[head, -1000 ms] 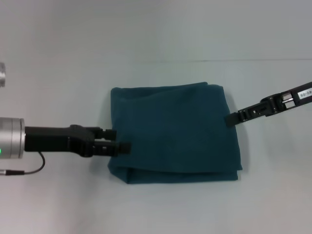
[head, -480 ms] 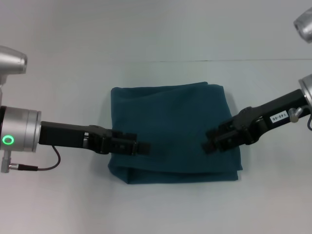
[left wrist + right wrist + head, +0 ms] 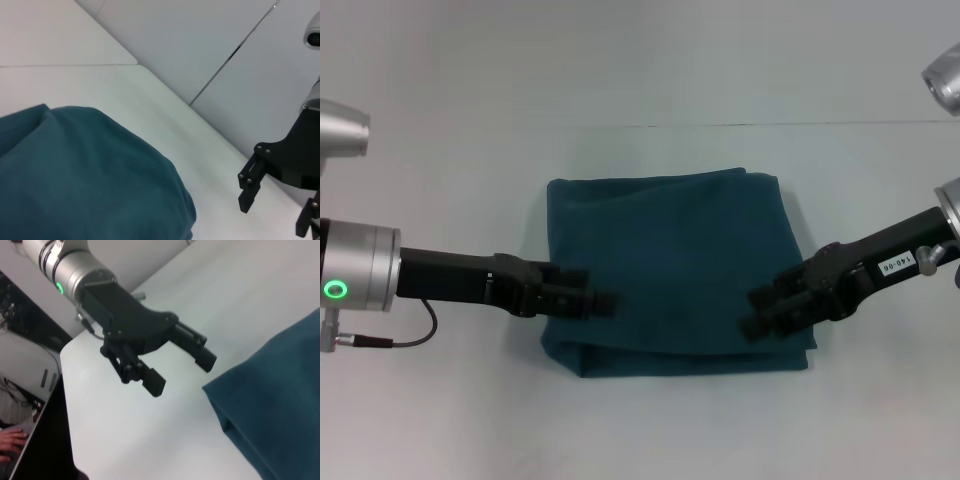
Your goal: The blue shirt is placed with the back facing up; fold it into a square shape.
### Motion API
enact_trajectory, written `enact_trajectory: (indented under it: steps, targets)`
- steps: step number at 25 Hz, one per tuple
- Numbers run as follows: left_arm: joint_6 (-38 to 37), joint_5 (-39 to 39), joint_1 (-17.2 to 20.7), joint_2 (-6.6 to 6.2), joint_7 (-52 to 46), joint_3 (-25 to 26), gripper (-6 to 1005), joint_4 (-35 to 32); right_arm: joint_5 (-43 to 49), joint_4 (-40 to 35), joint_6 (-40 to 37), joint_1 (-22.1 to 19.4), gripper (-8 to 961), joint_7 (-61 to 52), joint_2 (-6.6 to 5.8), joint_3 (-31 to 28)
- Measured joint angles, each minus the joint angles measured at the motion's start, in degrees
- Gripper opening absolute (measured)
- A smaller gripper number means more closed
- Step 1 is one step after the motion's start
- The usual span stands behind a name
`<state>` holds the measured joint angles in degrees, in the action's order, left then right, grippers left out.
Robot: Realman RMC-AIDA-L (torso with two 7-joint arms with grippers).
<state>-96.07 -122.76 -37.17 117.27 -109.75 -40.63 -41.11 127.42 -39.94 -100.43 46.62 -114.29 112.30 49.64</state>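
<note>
From my head camera, the dark teal-blue soft fabric shirt point(image 3: 678, 275) lies in the middle of the pale grey worktop point(image 3: 640, 90), already folded into a thick, roughly square bundle with a doubled edge along the side nearest me. My left gripper point(image 3: 598, 300) reaches in over the shirt's left edge and my right gripper point(image 3: 758, 311) over its right edge near the near corner. Both hover well above the cloth. I judge the folding as good as done; what may be left is tidying the slightly uneven sides and drawing my arms clear.

From my left wrist, I see a rounded corner of the shirt on the worktop, with my right gripper's black fingers point(image 3: 248, 186) farther off, spread apart and empty. My own left fingers are out of this view.

From my right wrist, my left gripper sits above bare worktop just beside the shirt's folded edge, its fingers point(image 3: 152, 381) apart, holding nothing. Beyond the worktop's edge there is dark clutter, well apart from the work. Nothing stands in the way.
</note>
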Motion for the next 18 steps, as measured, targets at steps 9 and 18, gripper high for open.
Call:
enact_trajectory:
  steps: [9, 18]
  targets:
    - [1.70, -0.40, 0.15, 0.24, 3.26, -2.92, 846, 0.22, 1.09, -0.63, -0.06, -0.04, 787, 0.61, 1.00, 0.22]
    - [2.21, -0.21, 0.27, 0.32, 4.24, -2.09, 855, -0.11, 1.03, -0.70, -0.39, -0.19, 790, 0.52, 0.66, -0.07]
